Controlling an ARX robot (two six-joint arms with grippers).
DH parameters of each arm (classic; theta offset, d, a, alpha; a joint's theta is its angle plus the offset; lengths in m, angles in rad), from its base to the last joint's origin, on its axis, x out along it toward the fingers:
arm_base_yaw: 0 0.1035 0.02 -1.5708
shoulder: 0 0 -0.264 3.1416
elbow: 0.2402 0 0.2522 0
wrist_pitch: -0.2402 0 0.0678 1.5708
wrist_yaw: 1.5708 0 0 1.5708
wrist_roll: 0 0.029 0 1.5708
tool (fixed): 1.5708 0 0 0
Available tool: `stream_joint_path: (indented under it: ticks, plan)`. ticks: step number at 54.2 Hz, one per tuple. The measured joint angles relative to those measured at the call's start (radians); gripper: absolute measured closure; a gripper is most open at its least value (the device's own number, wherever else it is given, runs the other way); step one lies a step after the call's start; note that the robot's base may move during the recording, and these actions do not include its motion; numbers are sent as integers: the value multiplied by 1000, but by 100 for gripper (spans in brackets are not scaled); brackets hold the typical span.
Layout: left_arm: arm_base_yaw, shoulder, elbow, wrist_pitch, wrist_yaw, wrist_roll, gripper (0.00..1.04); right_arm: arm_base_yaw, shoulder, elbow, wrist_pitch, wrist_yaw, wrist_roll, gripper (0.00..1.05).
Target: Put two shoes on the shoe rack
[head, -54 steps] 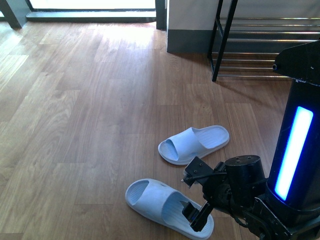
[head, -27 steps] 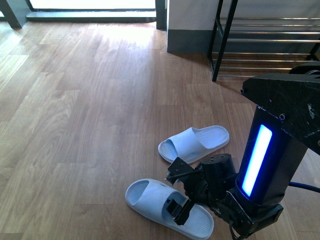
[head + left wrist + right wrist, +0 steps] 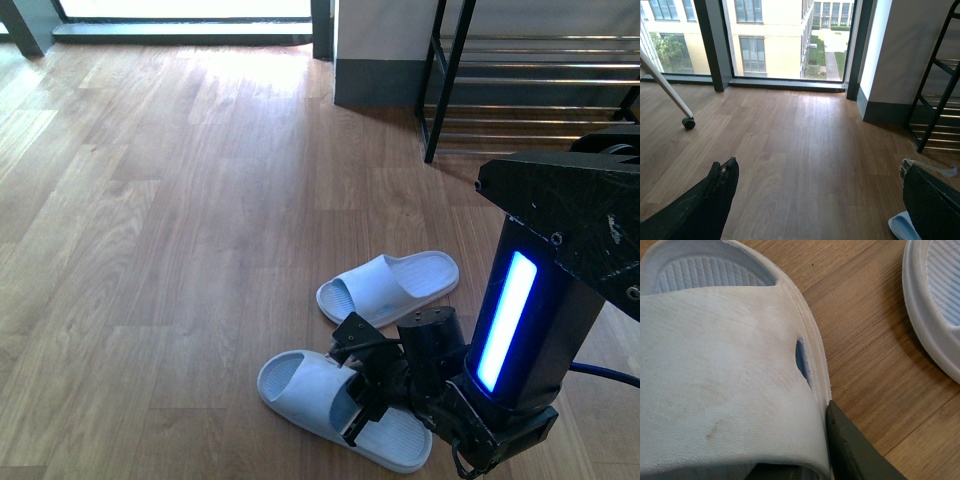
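Two pale blue slides lie on the wood floor. My right gripper (image 3: 358, 408) is shut on the strap of the nearer slide (image 3: 300, 385); in the right wrist view that strap (image 3: 725, 385) fills much of the left half, with one dark finger (image 3: 852, 450) pressed against its edge. The other slide (image 3: 390, 285) lies just beyond it and shows at the edge of the right wrist view (image 3: 935, 310). The shoe rack (image 3: 530, 85), black frame with chrome bars, stands at the back right. My left gripper (image 3: 820, 200) is open and empty above the floor. No grey sneakers are in view.
A grey wall base (image 3: 375, 80) stands left of the rack. A floor-length window (image 3: 775, 40) runs along the far side. A white leg on a caster (image 3: 688, 122) stands far left. My right arm's lit blue column (image 3: 505, 320) rises at the right.
My right gripper has moved left over the nearer slide and closed on its strap. The slide has shifted slightly and its toe end sits a little higher.
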Motion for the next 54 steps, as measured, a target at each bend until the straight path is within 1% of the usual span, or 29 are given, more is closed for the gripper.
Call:
stream_joint_path:
  ticks: [2,3,10,14,18,30,33,40,54]
  plan:
    - [0,0,0,0,0,0,9,0,0,0,0,4,0,103]
    - [0,0,0,0,0,0,9,0,0,0,1,4,0,103]
    - [0,0,0,0,0,0,9,0,-16,-47,43,25,8,103]
    - [0,0,0,0,0,0,9,-10,-60,-130,92,29,10,103]
    - [0,0,0,0,0,0,9,-23,-137,-237,154,60,5,103]
    - [0,0,0,0,0,0,9,-69,-536,-600,312,232,-19,103]
    - [0,0,0,0,0,0,9,-77,-620,-681,348,261,-16,103]
    - [0,0,0,0,0,0,9,-80,-843,-893,479,343,-10,103]
    - [0,0,0,0,0,0,9,-80,-871,-913,495,343,-12,103]
